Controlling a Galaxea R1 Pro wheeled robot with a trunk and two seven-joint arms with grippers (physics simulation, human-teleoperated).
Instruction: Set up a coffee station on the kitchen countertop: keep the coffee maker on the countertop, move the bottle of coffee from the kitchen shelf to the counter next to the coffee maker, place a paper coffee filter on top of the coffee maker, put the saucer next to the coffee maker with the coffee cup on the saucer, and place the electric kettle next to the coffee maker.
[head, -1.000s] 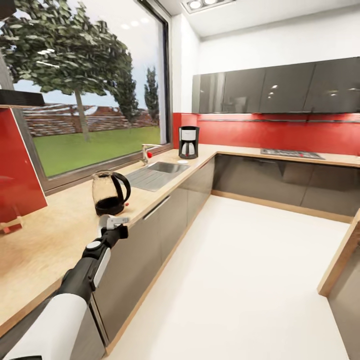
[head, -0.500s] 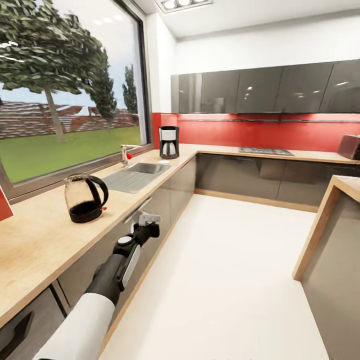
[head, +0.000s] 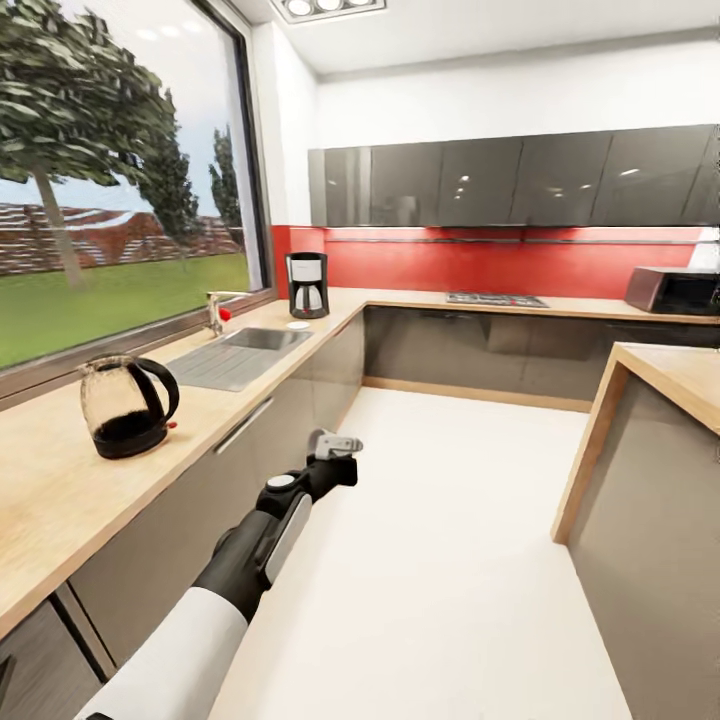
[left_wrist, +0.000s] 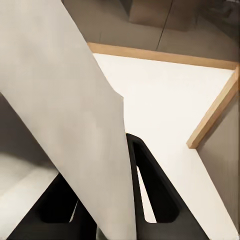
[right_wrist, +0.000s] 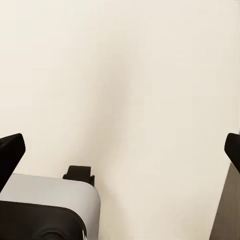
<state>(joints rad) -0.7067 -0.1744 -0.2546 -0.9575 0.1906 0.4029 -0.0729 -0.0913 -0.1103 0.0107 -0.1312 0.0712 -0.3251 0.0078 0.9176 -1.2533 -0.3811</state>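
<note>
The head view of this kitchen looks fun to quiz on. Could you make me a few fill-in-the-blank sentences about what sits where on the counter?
1. The electric kettle stands on the wooden ____ under the window.
2. The coffee maker stands in the corner, in front of the ____ backsplash.
3. Between the kettle and the coffee maker lies the ____, with a red-handled faucet.
4. The left end effector hangs over the white ____, off the counter.

Missing words: countertop; red; sink; floor

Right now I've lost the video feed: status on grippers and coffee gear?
Left gripper holds a grey sheet, over floor. Right gripper open. Electric kettle and coffee maker on countertop, apart. Nothing blocking.
</note>
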